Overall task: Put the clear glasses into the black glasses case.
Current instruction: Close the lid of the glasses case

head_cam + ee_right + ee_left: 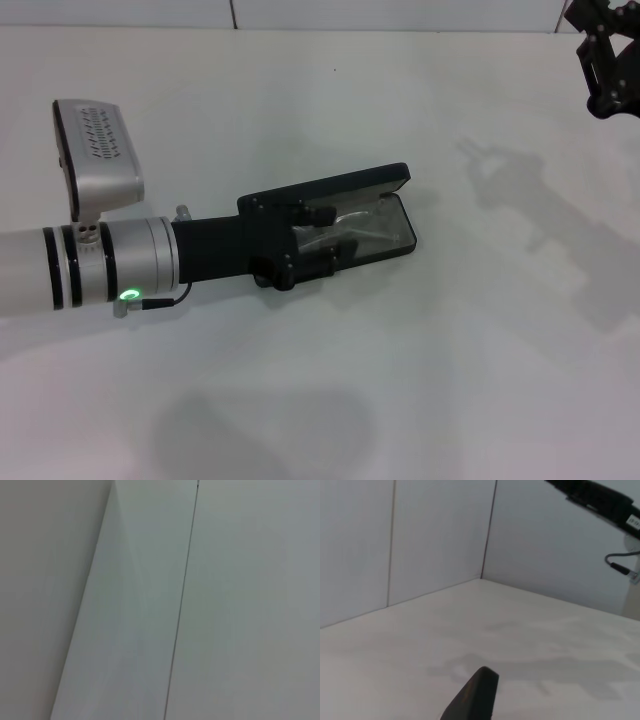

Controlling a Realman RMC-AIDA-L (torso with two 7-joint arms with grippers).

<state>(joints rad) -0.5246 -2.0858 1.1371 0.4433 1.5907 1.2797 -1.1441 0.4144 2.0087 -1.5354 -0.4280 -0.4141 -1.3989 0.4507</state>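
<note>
Glasses already lying in the open case, left gripper over them, grip hidden; lid unclosed; right gripper parked far off.

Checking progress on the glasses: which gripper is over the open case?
The left gripper, reaching over the case and glasses. The right gripper sits far off.

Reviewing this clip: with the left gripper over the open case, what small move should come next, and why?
Probably a small move of the left gripper down onto the black glasses case. The clear glasses already seem to lie in its open tray, lid still up, so closing the case comes next. The right gripper is parked at the far right.
</note>
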